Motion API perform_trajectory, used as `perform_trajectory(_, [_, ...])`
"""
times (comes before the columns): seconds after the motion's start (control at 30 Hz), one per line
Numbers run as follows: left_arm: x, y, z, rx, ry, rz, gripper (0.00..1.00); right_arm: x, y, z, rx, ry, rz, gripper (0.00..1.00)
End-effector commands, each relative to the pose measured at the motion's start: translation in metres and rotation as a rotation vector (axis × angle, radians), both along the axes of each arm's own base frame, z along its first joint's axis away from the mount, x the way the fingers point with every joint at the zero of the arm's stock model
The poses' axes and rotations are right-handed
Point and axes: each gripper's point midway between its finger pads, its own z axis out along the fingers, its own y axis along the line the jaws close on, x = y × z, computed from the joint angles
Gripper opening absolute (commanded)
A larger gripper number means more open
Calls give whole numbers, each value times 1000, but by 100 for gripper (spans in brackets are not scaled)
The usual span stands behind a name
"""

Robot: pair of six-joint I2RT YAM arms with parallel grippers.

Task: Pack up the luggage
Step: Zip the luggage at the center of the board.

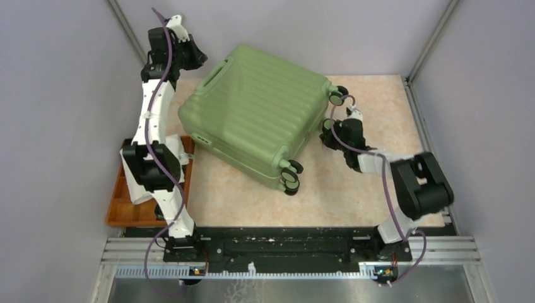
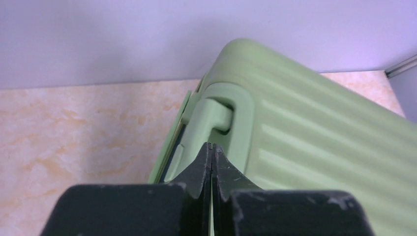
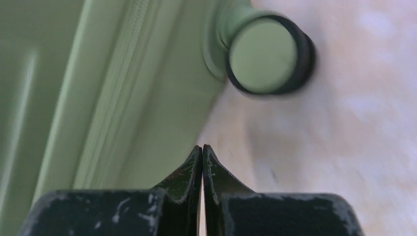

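Note:
The luggage (image 1: 255, 117) is a large light-green ribbed suitcase lying shut and skewed on the table. My left gripper (image 1: 200, 60) is at its far left end. In the left wrist view that gripper (image 2: 212, 145) is shut and empty, its tips a little short of the green handle (image 2: 209, 120) set in the luggage shell (image 2: 319, 128). My right gripper (image 1: 326, 126) is at the right end below a wheel (image 1: 337, 96). The right wrist view shows it (image 3: 202, 147) shut and empty beside the zipped side of the luggage (image 3: 98, 98), with the black-rimmed wheel (image 3: 265, 54) just ahead.
An orange tray (image 1: 120, 205) sits at the table's left edge, partly under the left arm. Two more wheels (image 1: 290, 177) stick out at the suitcase's near corner. Pale walls enclose the beige marbled table (image 1: 353, 189) on three sides.

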Motion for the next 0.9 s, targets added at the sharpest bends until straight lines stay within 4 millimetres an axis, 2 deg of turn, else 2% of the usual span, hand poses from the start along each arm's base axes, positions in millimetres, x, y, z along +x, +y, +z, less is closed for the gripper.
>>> perform_trajectory(0.0, [-15, -12, 58, -4, -149, -44, 0, 58, 42, 16, 50, -42, 136, 0])
perform_trajectory(0.03, [-15, -14, 56, 2, -148, -52, 0, 70, 44, 6, 42, -21, 128, 0])
perform_trajectory(0.17, [-16, -17, 51, 19, -141, -88, 0, 112, 41, 0, 60, -17, 60, 0])
perform_trajectory(0.3, [-19, -13, 45, 59, -111, -126, 0, 160, 24, 14, 64, -54, -15, 0])
perform_trajectory(0.33, [-20, -10, 40, 77, -96, -131, 5, 175, 20, 21, 60, -67, -26, 0])
perform_trajectory(0.4, [-25, -2, 29, 103, -64, -137, 27, 203, 10, 32, 49, -79, -38, 0])
perform_trajectory(0.47, [-31, 10, 16, 116, -17, -141, 41, 232, 3, 56, 26, -123, -42, 0])
perform_trajectory(0.53, [-39, 22, 2, 145, 34, -152, 56, 250, -7, 62, -5, -130, -48, 0])
perform_trajectory(0.6, [-47, 35, -5, 179, 57, -154, 62, 256, -20, 65, -32, -133, -60, 0])
perform_trajectory(0.67, [-54, 44, -11, 184, 63, -157, 68, 253, -30, 70, -35, -147, -61, 2])
perform_trajectory(0.7, [-58, 44, -23, 181, 82, -167, 73, 246, -34, 79, -42, -168, -55, 13])
perform_trajectory(0.77, [-62, 40, -34, 174, 91, -189, 86, 228, -39, 85, -76, -184, -40, 24])
perform_trajectory(0.83, [-60, 42, -46, 178, 108, -177, 89, 201, -44, 87, -100, -191, -33, 39])
perform_trajectory(0.87, [-57, 45, -51, 183, 113, -164, 88, 185, -48, 87, -113, -191, -37, 42])
